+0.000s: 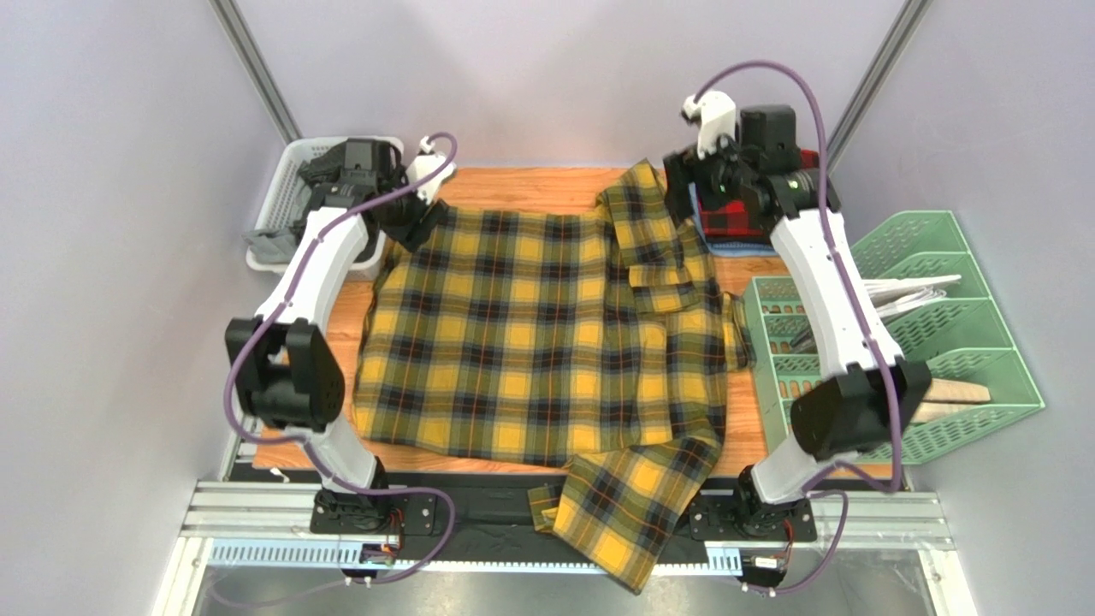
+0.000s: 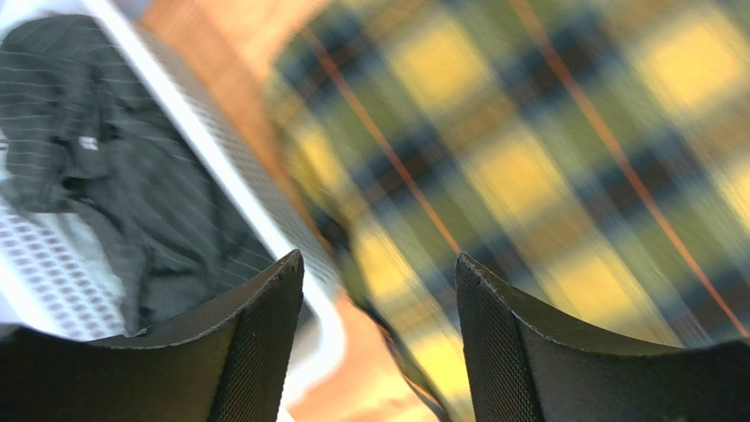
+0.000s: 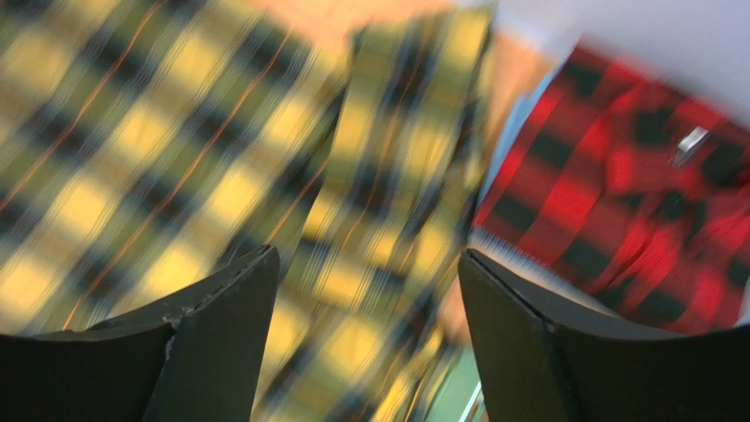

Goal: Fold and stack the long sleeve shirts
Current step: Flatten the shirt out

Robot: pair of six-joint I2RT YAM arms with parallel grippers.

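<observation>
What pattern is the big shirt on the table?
The shirt is yellow plaid with dark checks; top external view shows it best.

Pale grey walls (image 1: 540,64) all round, soft even light. Metal corner post (image 1: 257,64) behind and left of left claw (image 1: 422,212); second post (image 1: 887,64) behind and right of right claw (image 1: 679,180). Wooden bench (image 1: 540,186) under both claws.
</observation>
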